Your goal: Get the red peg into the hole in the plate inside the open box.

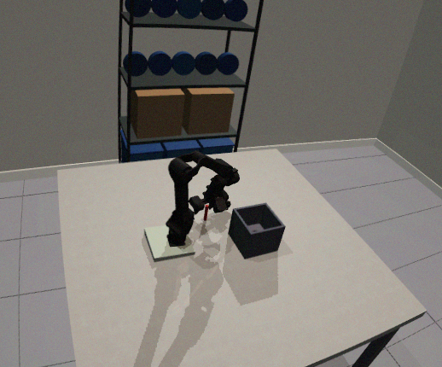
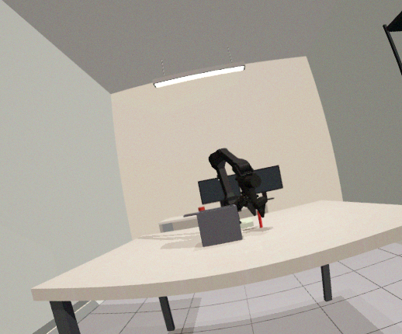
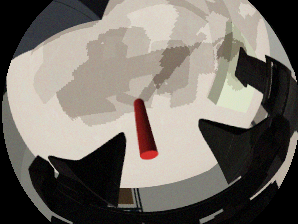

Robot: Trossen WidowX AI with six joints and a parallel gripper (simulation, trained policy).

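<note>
The red peg [image 1: 206,213] [image 2: 260,220] [image 3: 145,131] stands upright on the table, between the arm's base and the box. My gripper [image 1: 209,209] [image 2: 258,214] [image 3: 162,130] is open and points down over the peg. In the wrist view the peg's top shows between the two spread fingers, nearer the left one, with space on both sides. The dark open box [image 1: 256,243] [image 2: 220,229] [image 3: 42,25] stands beside the gripper. A pale patch of the plate [image 1: 256,227] shows at its bottom; the hole is not clear.
The arm stands on a pale green base plate [image 1: 158,244] [image 2: 247,223] [image 3: 234,99] on the table [image 1: 327,294] [image 2: 134,268]. A shelf rack [image 1: 188,81] with cartons and blue items stands behind the table. Dark monitors [image 2: 272,179] show behind the arm.
</note>
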